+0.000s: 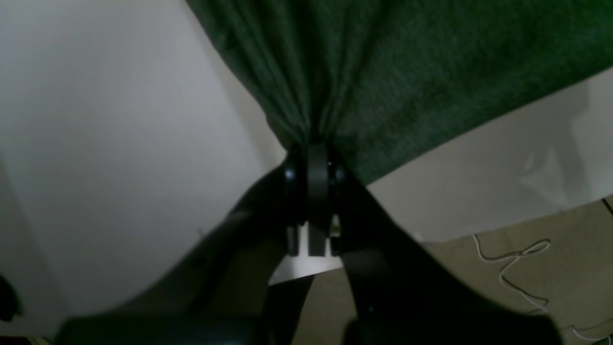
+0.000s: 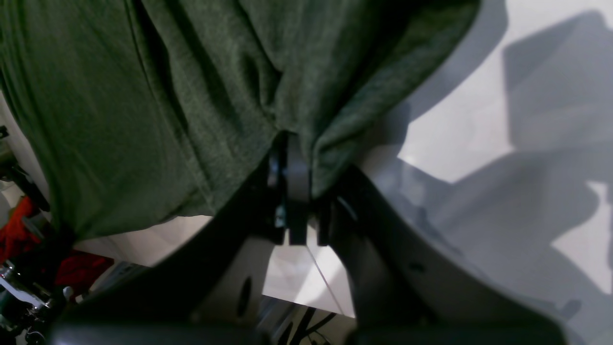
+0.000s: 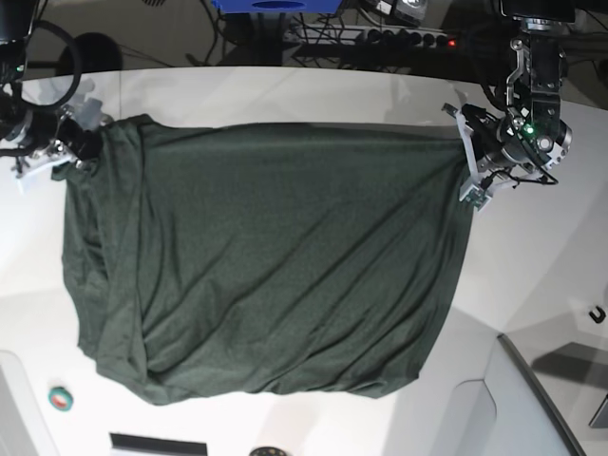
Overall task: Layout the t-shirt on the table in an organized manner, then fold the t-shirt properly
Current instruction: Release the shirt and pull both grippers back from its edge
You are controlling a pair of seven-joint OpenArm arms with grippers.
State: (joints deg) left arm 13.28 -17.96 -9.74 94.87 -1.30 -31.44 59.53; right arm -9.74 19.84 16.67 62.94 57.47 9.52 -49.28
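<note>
1. The t-shirt (image 3: 266, 261), dark green and plain, lies spread over the middle of the white worktop (image 3: 532, 256). Its far edge is stretched nearly straight from left to right between the two arms.
2. Left gripper (image 3: 472, 163), at the right of the base view: fingers (image 1: 317, 167) closed tight on the far right corner of the cloth. In the left wrist view the fabric bunches into pleats that fan out from the pinch point.
3. Right gripper (image 3: 84, 144), at the left of the base view: fingers (image 2: 293, 177) also clamped on cloth, at the far left corner. The right wrist view shows folds gathered into the grip and a hem seam running down the fabric beside it.
4. The left side of the shirt is doubled over on itself, forming a darker, thicker band down that edge.
5. Diagonal wrinkles run across the body from upper right toward the near left. The near hem curves unevenly and is rumpled at the near left corner.
6. The shirt's right edge slants inward from the held corner toward the near side.
7. A small round teal and red object (image 3: 61, 398) sits on the worktop near the near left corner, just clear of the shirt.
8. A dark hook-shaped item (image 3: 597, 314) lies on the worktop at the far right, well apart from the shirt.
9. White cables (image 1: 517, 268) trail on the floor past the worktop edge in the left wrist view.
</note>
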